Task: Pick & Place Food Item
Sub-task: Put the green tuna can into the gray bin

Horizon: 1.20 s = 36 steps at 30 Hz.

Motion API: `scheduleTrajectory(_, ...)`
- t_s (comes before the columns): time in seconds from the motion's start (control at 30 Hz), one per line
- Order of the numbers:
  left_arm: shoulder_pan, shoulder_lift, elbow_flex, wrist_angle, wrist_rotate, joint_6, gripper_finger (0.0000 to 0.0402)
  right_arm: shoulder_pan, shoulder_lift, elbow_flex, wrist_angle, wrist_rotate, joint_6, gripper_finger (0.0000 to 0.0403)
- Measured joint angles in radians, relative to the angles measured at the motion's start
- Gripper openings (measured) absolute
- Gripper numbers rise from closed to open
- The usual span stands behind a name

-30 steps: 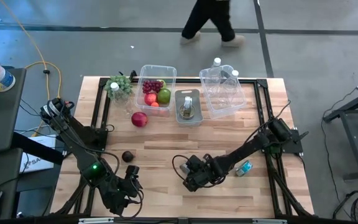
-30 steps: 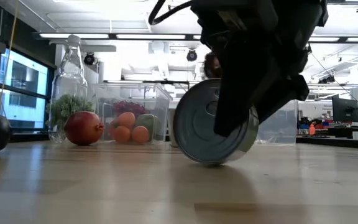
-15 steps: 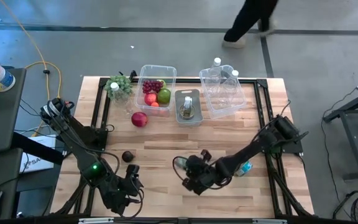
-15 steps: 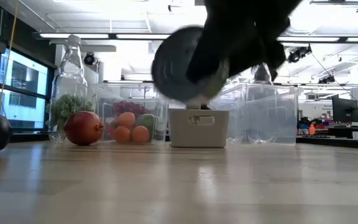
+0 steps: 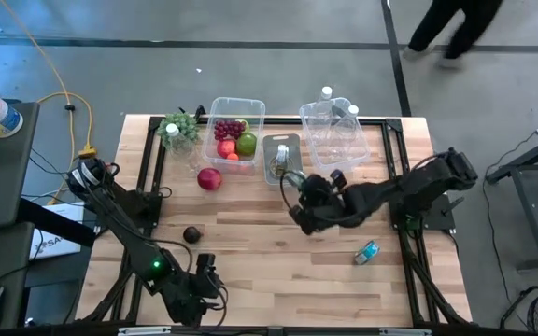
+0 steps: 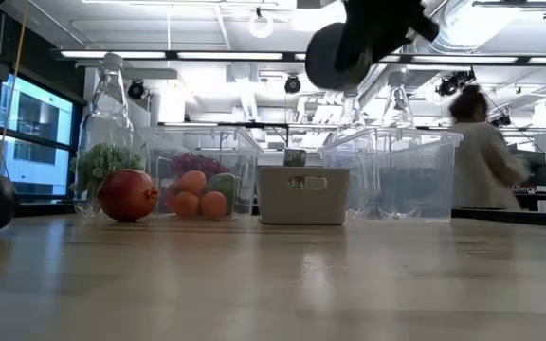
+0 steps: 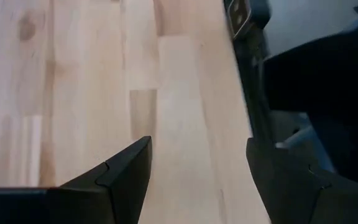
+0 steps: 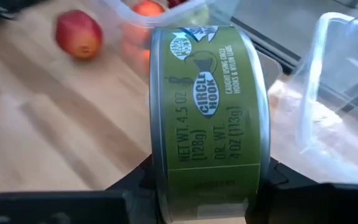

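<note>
My right gripper [image 5: 303,207] is shut on a round tin can with a green label [image 8: 207,106]. It holds the can high above the table's middle, just on the near side of the small grey bin [image 5: 283,161]. In the low view the can [image 6: 337,55] shows dark, well above the bins. My left gripper [image 5: 202,280] is open and empty at the table's near edge, its fingers [image 7: 126,177] over bare wood. My right gripper pinches the can between its two fingers, one on each flat end [image 8: 156,155], with the labelled round wall facing the wrist camera. The can is lifted clear of the table.
At the far side stand a clear tub of fruit [image 5: 234,131], the grey bin with a can in it, and a large clear tub [image 5: 336,140]. A red fruit [image 5: 209,178], a dark fruit [image 5: 191,234] and a small blue packet [image 5: 367,251] lie on the wood.
My right gripper has lifted the can, which stood on its edge on the table near the near side. It has carried it up and toward the far edge, to just before the grey bin. The can is now high and clear of the table.
</note>
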Motion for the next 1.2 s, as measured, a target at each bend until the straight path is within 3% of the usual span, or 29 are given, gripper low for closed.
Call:
scheduleTrajectory(0.17, 0.0, 0.0, 0.0, 0.081, 0.0, -0.05, 0.0253, -0.102, 0.064, 0.0, -0.003, -0.026, 0.023, 0.0116)
scheduleTrajectory(0.4, -0.006, 0.0, 0.0, 0.155, 0.001, -0.054, 0.0253, -0.203, 0.142, -0.001, -0.007, 0.015, 0.098, 0.0116)
scheduleTrajectory(0.67, 0.002, 0.0, 0.0, 0.157, 0.003, 0.04, 0.0253, -0.306, 0.241, -0.001, 0.082, -0.024, 0.093, 0.012)
scheduleTrajectory(0.97, 0.001, 0.0, 0.0, 0.127, 0.023, 0.048, 0.0253, -0.345, 0.329, 0.0, 0.273, -0.079, -0.014, 0.0131)
scheduleTrajectory(1.2, 0.001, 0.001, 0.0, 0.113, 0.053, 0.199, 0.0253, -0.356, 0.335, 0.0, 0.324, -0.075, -0.08, 0.0166)
